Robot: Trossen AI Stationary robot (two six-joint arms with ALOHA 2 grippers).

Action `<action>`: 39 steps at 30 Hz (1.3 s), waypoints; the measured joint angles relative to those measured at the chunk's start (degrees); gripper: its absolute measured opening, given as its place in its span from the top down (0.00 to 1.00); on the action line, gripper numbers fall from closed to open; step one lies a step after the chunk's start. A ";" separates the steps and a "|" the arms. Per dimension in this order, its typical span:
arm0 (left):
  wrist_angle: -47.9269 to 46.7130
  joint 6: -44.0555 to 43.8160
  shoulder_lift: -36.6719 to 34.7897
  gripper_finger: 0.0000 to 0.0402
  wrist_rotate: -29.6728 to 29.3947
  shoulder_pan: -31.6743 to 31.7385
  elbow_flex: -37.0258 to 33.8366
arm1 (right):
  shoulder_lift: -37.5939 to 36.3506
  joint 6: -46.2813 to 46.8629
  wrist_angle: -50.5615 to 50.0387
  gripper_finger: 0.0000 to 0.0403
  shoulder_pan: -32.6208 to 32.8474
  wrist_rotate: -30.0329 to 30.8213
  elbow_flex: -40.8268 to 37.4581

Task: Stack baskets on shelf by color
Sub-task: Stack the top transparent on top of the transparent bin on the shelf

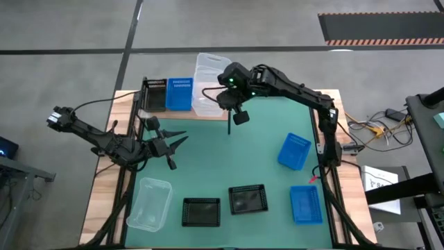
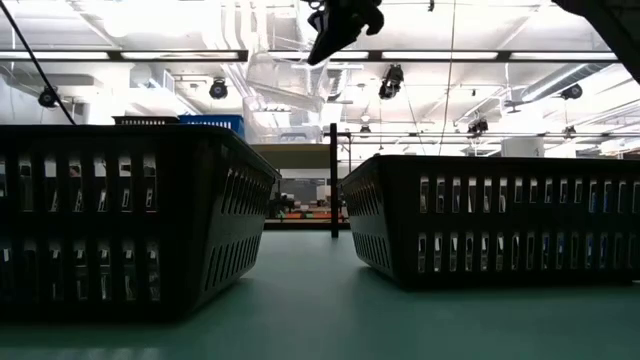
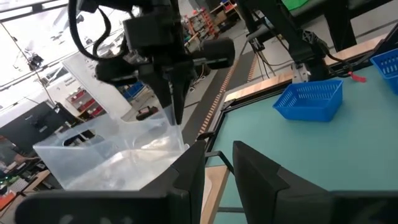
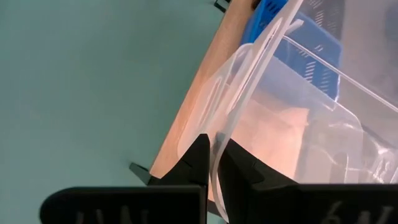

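Note:
My right gripper (image 1: 223, 99) is shut on a clear basket (image 1: 208, 82) over the right end of the wooden shelf (image 1: 208, 113) at the table's far side. A black basket (image 1: 154, 95) and a blue basket (image 1: 180, 94) stand on the shelf to its left. My left gripper (image 1: 175, 142) is open and empty above the green mat, left of centre. On the mat lie another clear basket (image 1: 149, 203), two black baskets (image 1: 201, 212) (image 1: 248, 199) and two blue baskets (image 1: 293, 151) (image 1: 305, 205). My right gripper pinches the clear basket's rim (image 4: 217, 140) between its two fingers, on the basket's side toward the mat. The fingers (image 3: 176, 99) come from above, pointing down. The basket sits tilted over the shelf board; whether its bottom touches the board I cannot tell.
The shelf's thin black leg (image 2: 333, 180) stands on the mat between the two black baskets in the low view. The mat's middle (image 1: 229, 156) lies bare between the shelf and the near row of baskets. Cables and gear lie beyond the table's right edge.

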 joint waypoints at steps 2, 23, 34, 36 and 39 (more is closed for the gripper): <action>0.02 0.00 -0.02 0.83 0.00 0.00 0.00 | 0.40 -0.51 -0.10 0.97 0.00 -0.01 0.00; 0.01 1.23 -0.04 0.83 0.00 -0.04 0.00 | 2.69 -1.03 -0.08 0.87 0.00 0.68 -0.02; 0.03 1.34 0.02 0.83 0.00 0.00 0.00 | 2.35 1.82 -0.07 0.73 0.04 3.49 0.02; 0.02 1.33 0.07 0.83 0.00 0.00 0.00 | 2.30 3.15 -0.12 0.71 0.04 3.49 0.41; 0.02 1.48 0.00 0.83 0.00 0.00 -0.02 | 2.30 5.09 -0.56 0.70 0.04 3.51 1.34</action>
